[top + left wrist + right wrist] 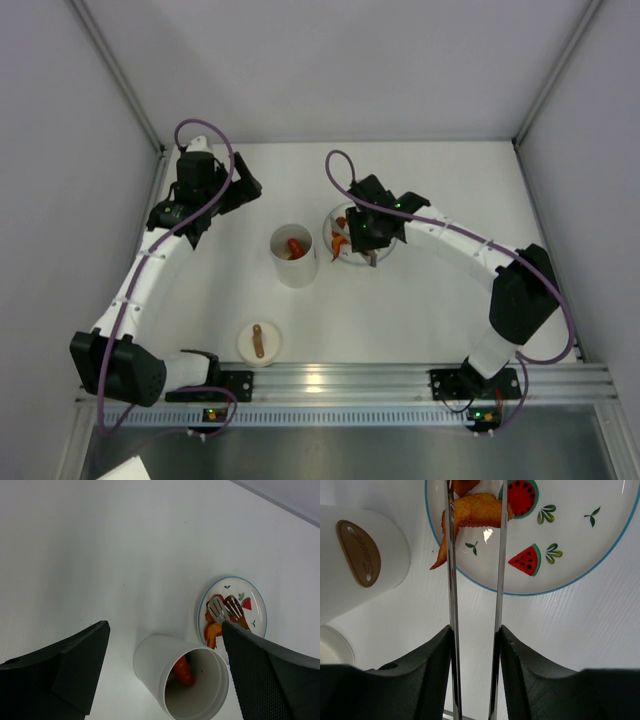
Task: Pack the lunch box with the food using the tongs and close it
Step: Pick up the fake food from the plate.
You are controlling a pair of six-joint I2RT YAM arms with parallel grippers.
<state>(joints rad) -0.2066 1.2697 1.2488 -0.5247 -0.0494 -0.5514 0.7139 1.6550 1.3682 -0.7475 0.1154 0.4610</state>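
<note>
The lunch box (pixel 293 256) is a white open cup standing left of the plate, with a red strip (pixel 183 671) inside it. Its wall (pixel 365 595) bears a brown oval label. The round lid (pixel 259 341) with a brown strap lies near the front rail. My right gripper (pixel 476 630) is shut on the tongs (pixel 451 580) and holds them over the plate (pixel 570 540). The two tongs arms stand apart, their tips (pixel 220 609) at an orange food piece (pixel 472 510). At the back left my left gripper (pixel 215 208) is open and holds nothing, some way from the cup (pixel 170 675).
The plate (pixel 352 263) has a blue rim and watermelon marks, and several orange and red pieces (pixel 214 630) lie on it. Grey walls close in the table at the left, back and right. A metal rail (pixel 340 380) runs along the near edge.
</note>
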